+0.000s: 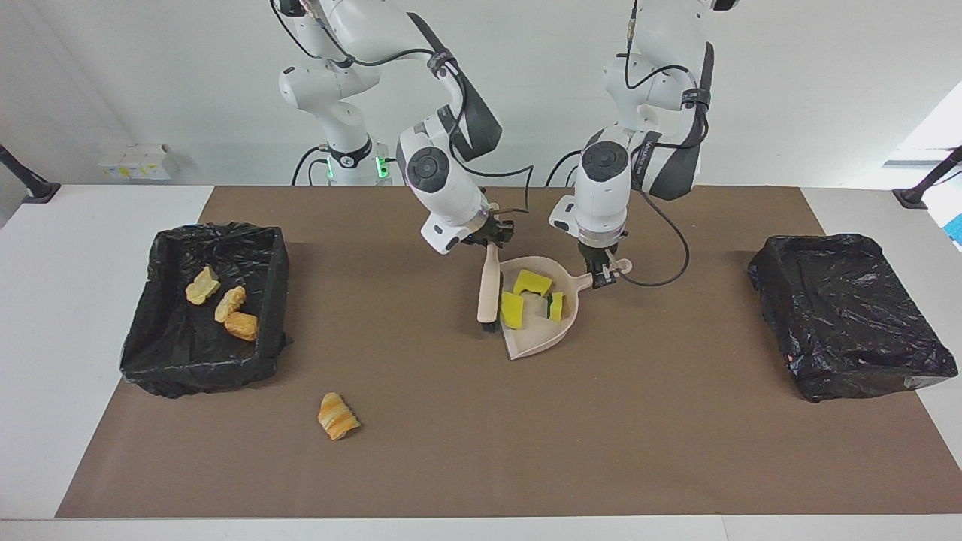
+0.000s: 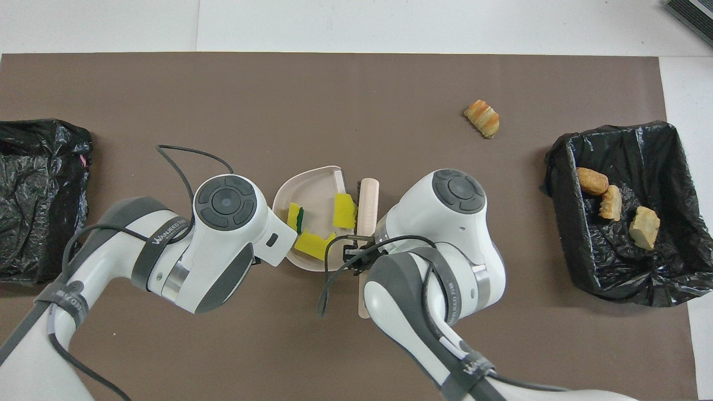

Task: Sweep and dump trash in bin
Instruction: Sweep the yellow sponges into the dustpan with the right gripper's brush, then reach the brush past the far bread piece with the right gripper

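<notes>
The beige dustpan (image 1: 538, 342) (image 2: 309, 186) lies on the brown mat in front of the robots and holds three yellow sponge chunks (image 1: 532, 282) (image 2: 346, 212), one of them green-backed (image 1: 556, 306) (image 2: 295, 218). My left gripper (image 1: 606, 275) is shut on the dustpan's handle. My right gripper (image 1: 493, 237) is shut on the beige brush (image 1: 489, 289) (image 2: 368, 203), whose bristles are above the mat beside the dustpan's open edge. One golden-brown pastry lump (image 1: 338, 415) (image 2: 483, 118) lies on the mat, farther from the robots, toward the right arm's end. Three more pastry lumps (image 1: 229, 303) (image 2: 610, 201) lie in the bin.
A black-lined bin (image 1: 218, 231) (image 2: 561, 184) stands at the right arm's end of the table. A second black-lined bin (image 1: 849, 315) (image 2: 39, 195) stands at the left arm's end. A cable (image 1: 669, 278) loops in the air by the left gripper.
</notes>
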You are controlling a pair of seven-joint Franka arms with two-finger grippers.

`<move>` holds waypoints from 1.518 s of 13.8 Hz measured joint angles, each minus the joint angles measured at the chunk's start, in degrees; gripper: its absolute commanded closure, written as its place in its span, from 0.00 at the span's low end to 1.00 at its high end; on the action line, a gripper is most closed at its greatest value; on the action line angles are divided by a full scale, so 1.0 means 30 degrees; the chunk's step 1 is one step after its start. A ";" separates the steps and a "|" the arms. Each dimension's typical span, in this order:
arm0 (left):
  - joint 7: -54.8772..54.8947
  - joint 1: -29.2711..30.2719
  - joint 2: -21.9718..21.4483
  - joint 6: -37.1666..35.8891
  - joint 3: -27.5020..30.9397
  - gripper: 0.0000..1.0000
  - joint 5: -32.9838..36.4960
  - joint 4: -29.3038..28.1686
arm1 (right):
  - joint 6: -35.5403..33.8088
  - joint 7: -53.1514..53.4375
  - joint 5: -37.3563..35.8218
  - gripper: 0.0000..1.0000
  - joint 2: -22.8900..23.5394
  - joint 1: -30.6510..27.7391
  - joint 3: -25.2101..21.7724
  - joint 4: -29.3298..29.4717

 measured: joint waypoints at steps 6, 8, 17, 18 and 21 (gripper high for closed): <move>-0.0007 0.0001 -0.0020 0.0367 0.0001 1.00 0.0000 -0.0058 | -0.2481 -0.0363 -0.6084 1.00 -0.1230 -0.3239 -0.0035 0.0026; -0.0082 0.0000 -0.0019 0.0542 0.0000 1.00 0.0000 -0.0079 | -0.2257 -0.2071 -0.7665 1.00 -0.1127 -0.4449 -0.0039 0.0001; -0.0349 0.0003 -0.0018 0.0902 0.0011 1.00 0.0000 -0.0106 | 0.0324 -1.0910 -0.8228 1.00 0.1374 -0.9481 0.0083 0.2082; -0.0357 0.0003 -0.0018 0.0912 0.0012 1.00 0.0000 -0.0107 | 0.0817 -1.0912 -0.8407 1.00 0.1913 -0.9300 0.0148 0.2608; -0.0379 0.0003 -0.0018 0.0931 0.0012 1.00 0.0000 -0.0112 | 0.2634 -1.0917 -1.0124 1.00 0.3887 -0.9092 0.0175 0.3947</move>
